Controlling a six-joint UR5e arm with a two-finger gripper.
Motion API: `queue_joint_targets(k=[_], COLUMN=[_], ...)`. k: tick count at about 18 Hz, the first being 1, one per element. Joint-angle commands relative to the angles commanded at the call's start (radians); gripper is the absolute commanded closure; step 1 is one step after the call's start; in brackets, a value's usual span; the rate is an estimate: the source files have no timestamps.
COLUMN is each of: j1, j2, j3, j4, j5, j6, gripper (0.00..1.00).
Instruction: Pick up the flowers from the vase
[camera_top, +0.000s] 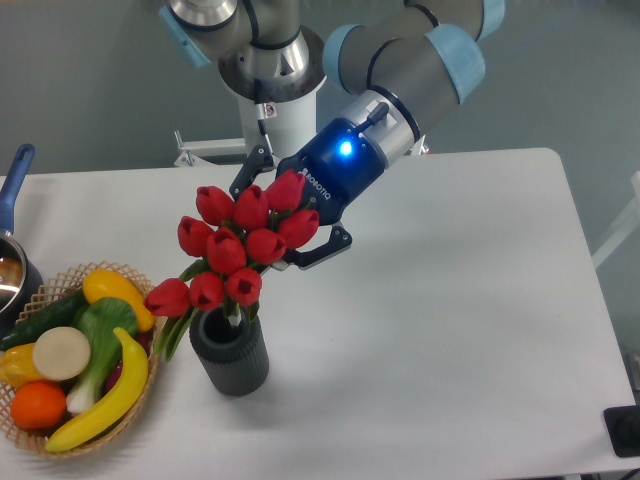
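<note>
Tulips fill the middle of the frame: the flowers (240, 250), a bunch of red closed buds on green stems and leaves, stand with their lower ends reaching down into the mouth of the vase (230, 354), a dark grey ribbed pot on the white surface (450, 330) at lower centre-left. The bunch leans up and to the right, spreading wider than the pot beneath it, and one bud droops out to the left over the rim. Behind the upper buds sits the gripper (290, 225), dark blue with a lit blue spot on its body, coming down from the grey and light-blue arm (420, 60) at the top of the frame. Its black fingers (325, 250) show on either side of the bunch, one above at the upper left and one at the lower right, spread with the flowers between them; the buds hide where the fingers meet the stems, so I cannot tell whether they grip. At the lower left a woven basket (130, 275) holds yellow, green and orange produce (85, 355), near the vase without touching it. A blue-handled pot (15, 180) shows at the left edge.
</note>
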Motion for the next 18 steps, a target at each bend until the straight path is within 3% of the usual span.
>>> queue_joint_targets(k=[15,18], j1=[0.046,0.057], j2=[0.002,0.002], j3=[0.000,0.003], j4=[-0.002,-0.002], j5=[-0.066,-0.068], j6=[0.000,0.000], gripper=[0.46,0.51])
